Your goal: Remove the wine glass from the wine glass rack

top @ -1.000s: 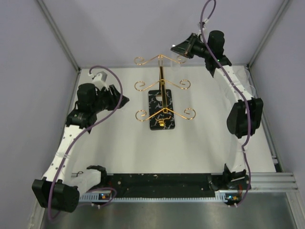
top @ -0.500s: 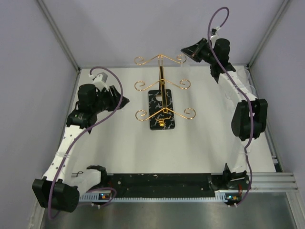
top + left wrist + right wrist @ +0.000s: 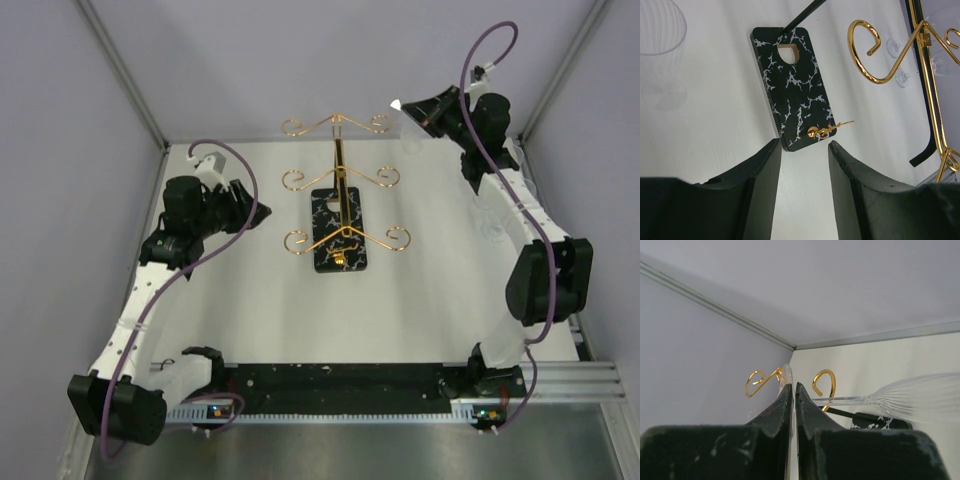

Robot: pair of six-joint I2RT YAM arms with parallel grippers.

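The wine glass rack (image 3: 340, 185) is a gold wire stand on a black white-veined base (image 3: 338, 230) at the table's middle; the base (image 3: 795, 90) and a scroll arm (image 3: 875, 55) show in the left wrist view. My right gripper (image 3: 410, 108) is raised to the right of the rack's far top arm. It is shut on the thin foot of a clear ribbed wine glass (image 3: 920, 397), which lies sideways, with its stem running right from the jaws. Gold scroll ends (image 3: 824, 382) sit behind it, apart from it. My left gripper (image 3: 258, 212) is open and empty, left of the rack (image 3: 805, 147).
Another clear ribbed glass (image 3: 660, 35) stands on the white table beyond the rack base in the left wrist view. More clear glass shapes (image 3: 942, 50) show behind the gold post. Grey walls close the back and sides.
My right arm has swung to the right and back from the rack's top arm, carrying the glass with it. The left arm has not moved.
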